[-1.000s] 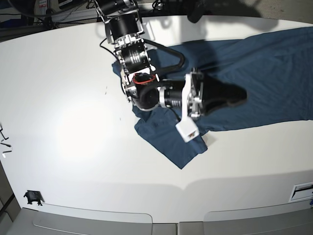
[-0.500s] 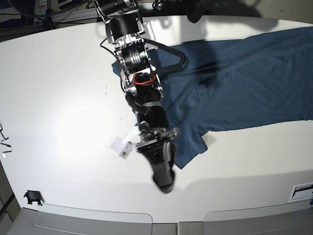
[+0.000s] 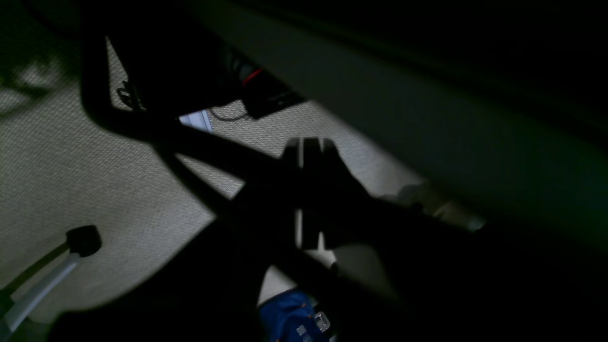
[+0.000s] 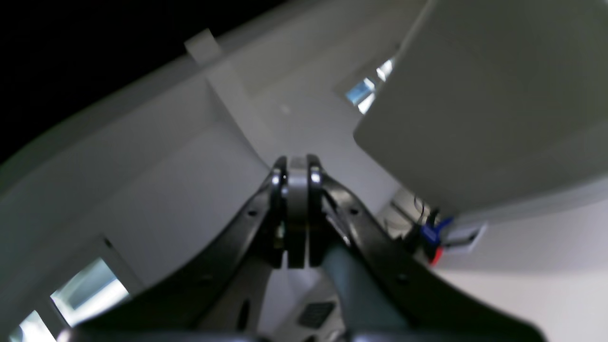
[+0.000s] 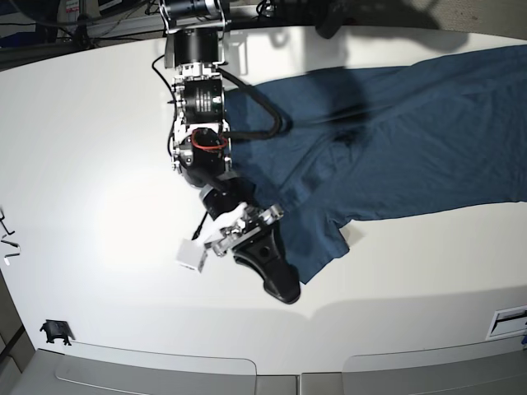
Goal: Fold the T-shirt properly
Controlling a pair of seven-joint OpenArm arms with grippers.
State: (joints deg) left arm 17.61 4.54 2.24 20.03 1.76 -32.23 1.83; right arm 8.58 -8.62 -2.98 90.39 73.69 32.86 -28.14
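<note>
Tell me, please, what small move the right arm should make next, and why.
Probably open the right end effector and lower it onto the sleeve corner beside it. It is shut on nothing at the near edge of the T-shirt, which lies spread and unfolded on the white table.

Large dark navy-blue cotton T-shirt: matt, soft, creased cloth. White desk: smooth, faintly glossy. Right tool: glossy black plastic.

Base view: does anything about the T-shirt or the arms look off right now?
Yes. The T-shirt lies crumpled and unfolded, running off the table's right edge. The right tool is shut on nothing near the sleeve; the left tool is shut and clear of the table.
</note>
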